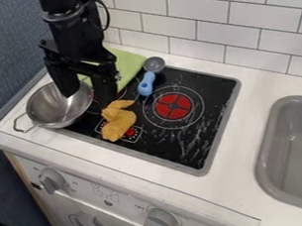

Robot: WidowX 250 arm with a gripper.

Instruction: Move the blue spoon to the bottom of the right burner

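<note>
Blue handle, smooth, widening toward its lower end, with a round grey scoop at the other: the spoon (147,84). It lies aslant on the rear part of the black cooktop (207,82), scoop toward the tiled wall (201,13), handle end just off the upper left of the red right burner (172,106). Gripper (87,99): fingers spread, above the right side of the metal strainer or bowl (50,110), left of the spoon. Green cloth (128,62) near the scoop.
</note>
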